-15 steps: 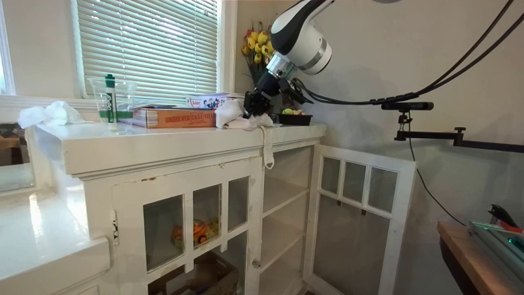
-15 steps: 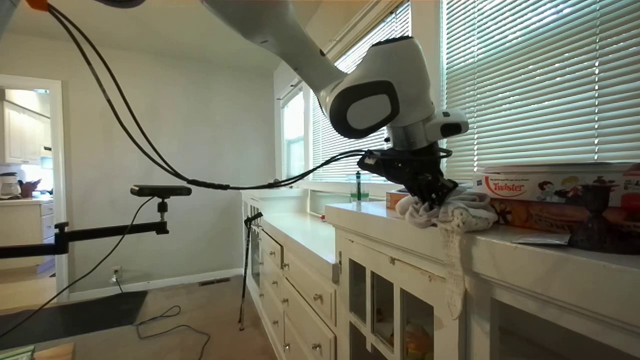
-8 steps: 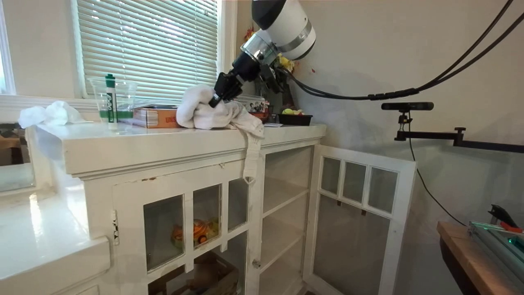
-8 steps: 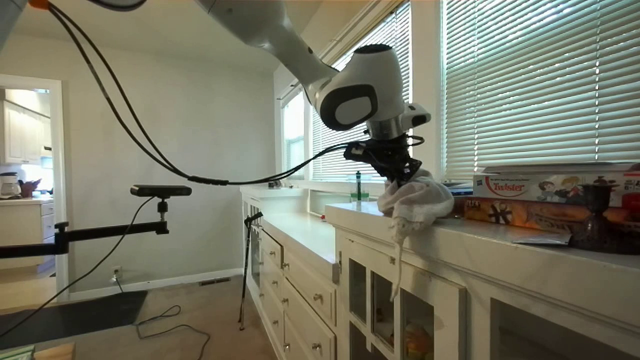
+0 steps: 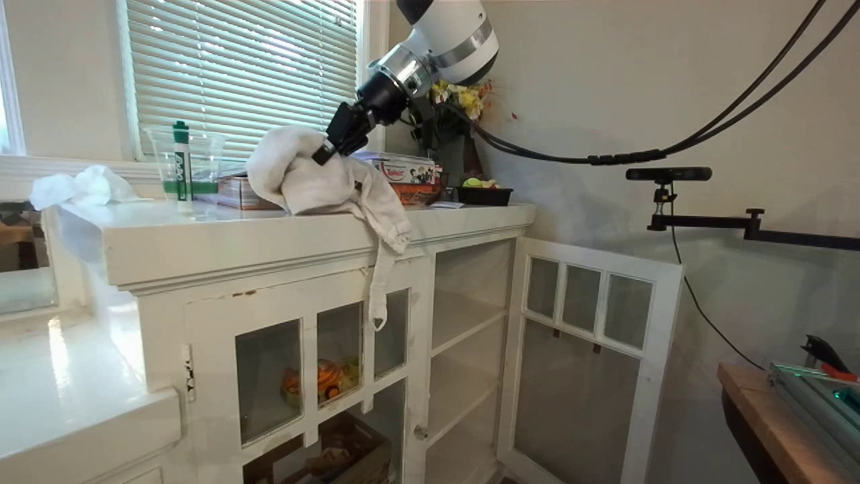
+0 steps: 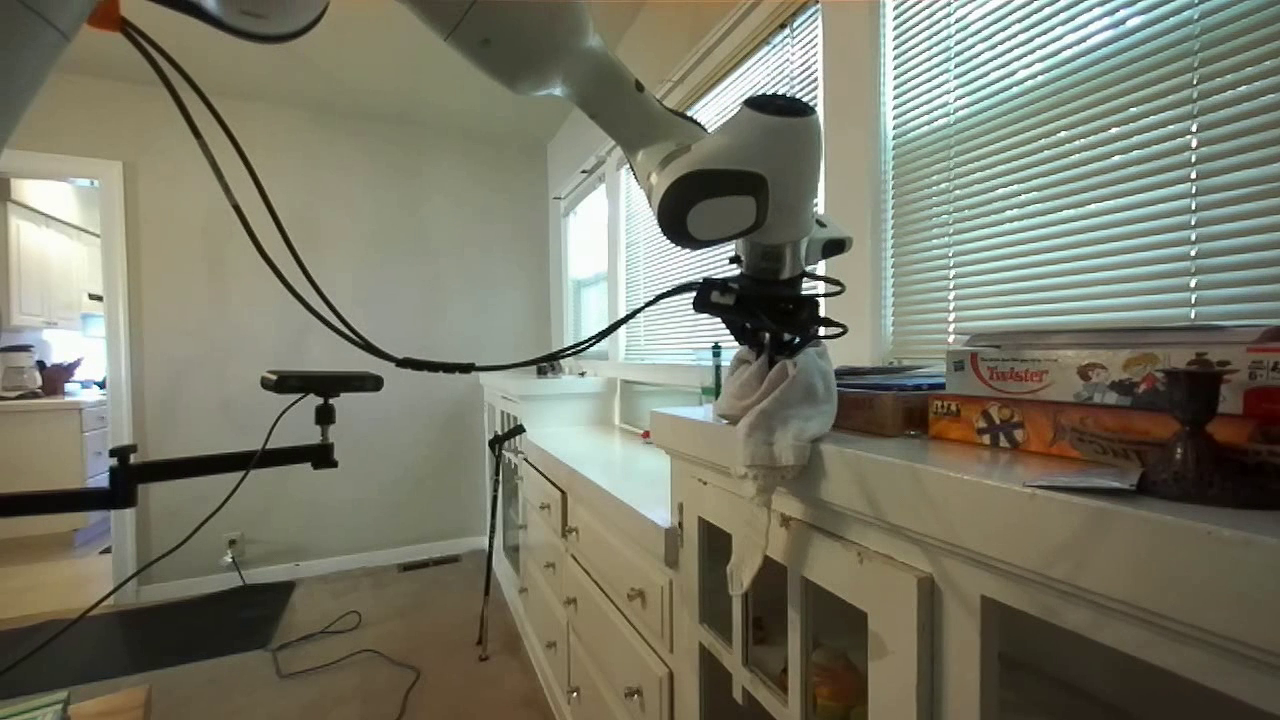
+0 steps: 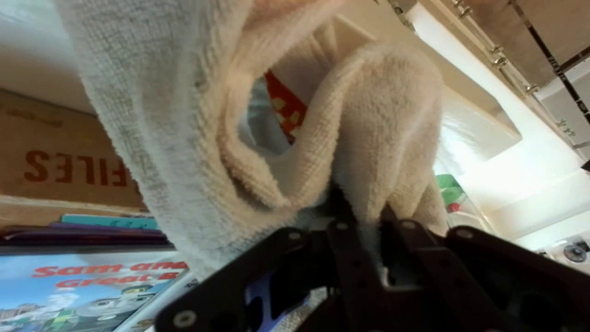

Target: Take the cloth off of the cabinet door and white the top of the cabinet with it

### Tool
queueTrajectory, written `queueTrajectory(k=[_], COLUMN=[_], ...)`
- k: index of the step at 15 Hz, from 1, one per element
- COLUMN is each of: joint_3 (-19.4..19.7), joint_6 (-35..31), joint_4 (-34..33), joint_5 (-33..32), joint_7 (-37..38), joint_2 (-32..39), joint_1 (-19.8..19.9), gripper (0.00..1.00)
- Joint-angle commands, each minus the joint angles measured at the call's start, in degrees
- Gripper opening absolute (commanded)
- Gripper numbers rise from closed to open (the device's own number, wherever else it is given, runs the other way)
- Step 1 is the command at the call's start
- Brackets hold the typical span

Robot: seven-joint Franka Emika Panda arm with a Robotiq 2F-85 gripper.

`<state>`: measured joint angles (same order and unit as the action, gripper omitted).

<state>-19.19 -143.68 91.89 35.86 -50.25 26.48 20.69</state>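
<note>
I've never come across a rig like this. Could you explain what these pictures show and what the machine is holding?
The machine is a single robot arm ending in a black gripper, which pinches things like two fingers. Two pictures are taken from outside, looking at the scene from different places. The close-up is taken from the arm's own wrist, so the gripper sits at the bottom and the white cloth fills much of the view. The gripper is shut on that cloth, at the top of the white cabinet, with one end hanging over the front edge. Also on top are a Twister box, an upright green marker, a clear plastic cup and a black tray.
</note>
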Motion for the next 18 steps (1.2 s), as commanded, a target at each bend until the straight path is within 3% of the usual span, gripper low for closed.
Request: queueTrajectory(k=[1,9,18], joint_3=[3.68,13.35,21.47], joint_6=[3.04,-0.39,-4.01], joint_4=[-2.84,0.05,5.83], joint_5=[0.91,-10.77,-20.34], joint_7=[-3.10,1.51,11.79], joint_2=[2.14,1.98,-0.76], joint_1=[-1.90,-6.40,-5.12], gripper=[0.03,0.03,0.03])
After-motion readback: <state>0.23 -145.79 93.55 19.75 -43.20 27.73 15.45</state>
